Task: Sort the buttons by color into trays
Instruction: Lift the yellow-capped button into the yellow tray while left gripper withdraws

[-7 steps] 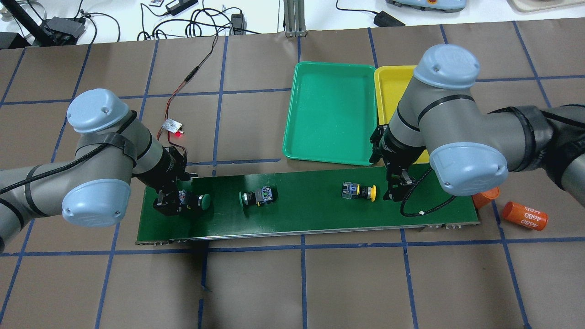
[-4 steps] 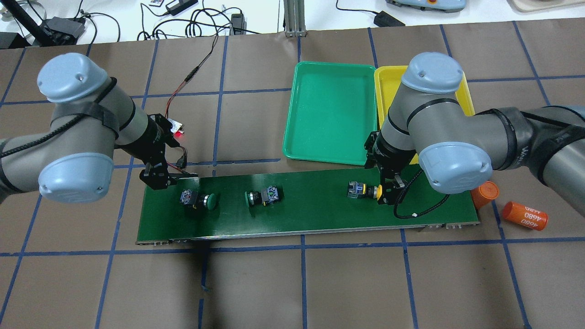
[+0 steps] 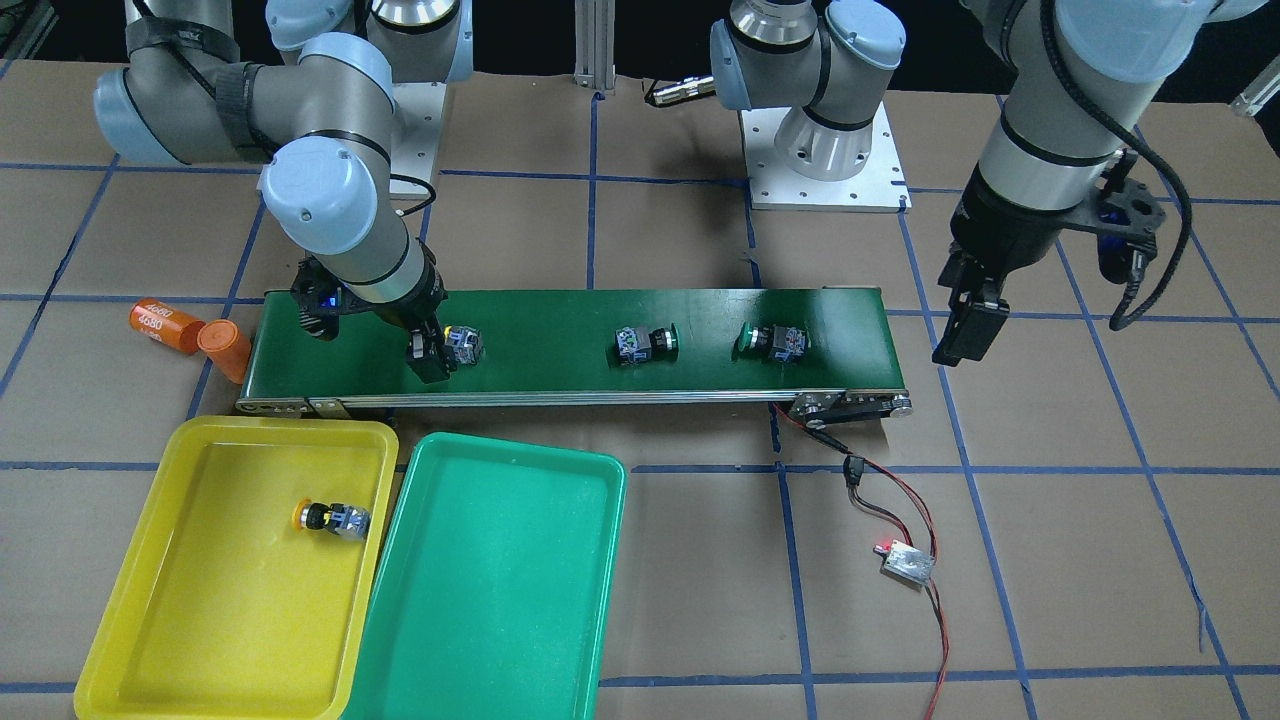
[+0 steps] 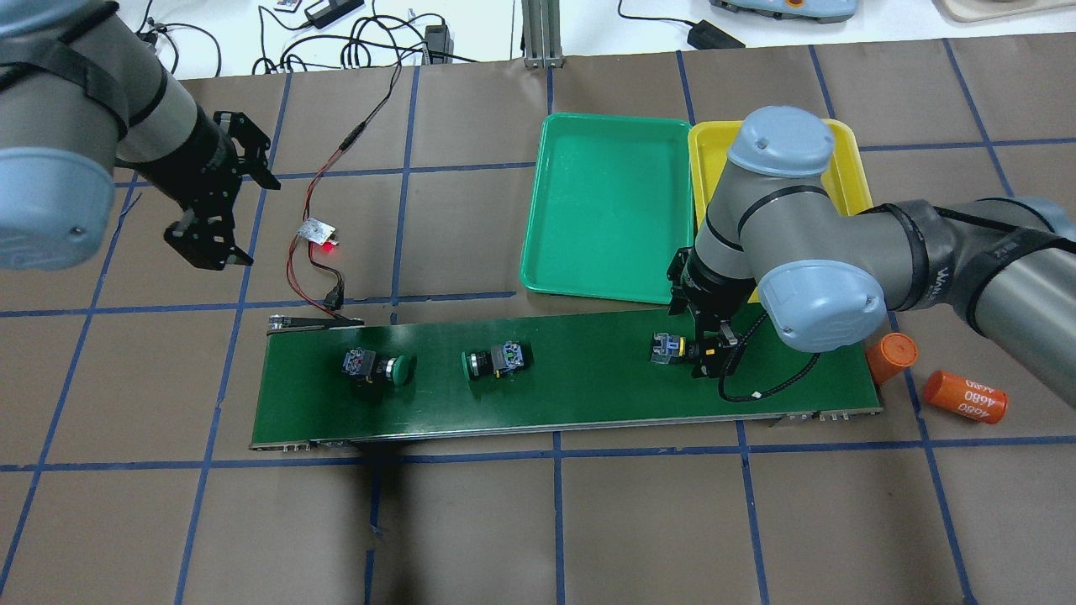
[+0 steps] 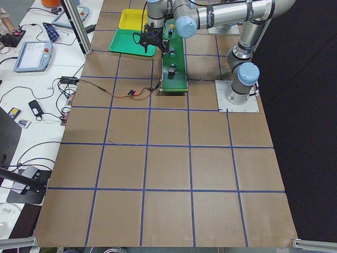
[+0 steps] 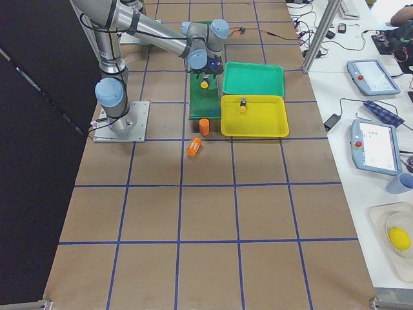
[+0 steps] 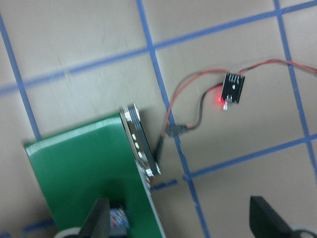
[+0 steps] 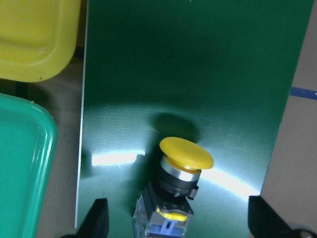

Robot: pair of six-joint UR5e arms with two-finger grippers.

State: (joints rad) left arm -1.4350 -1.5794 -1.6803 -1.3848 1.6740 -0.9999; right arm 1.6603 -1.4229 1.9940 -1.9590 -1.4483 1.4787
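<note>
1 of 4 sorted: one yellow button lies in the yellow tray, just off the belt's far edge; green tray beside it holds none. Left to do: second yellow button and two green buttons, all on their sides on the belt; mushroom cap, black collar, grey-blue block. right gripper straddles the second yellow button at the belt's tray end, fingers spread, not gripping; left gripper spread, holding nothing, off the belt's other end.
</note>
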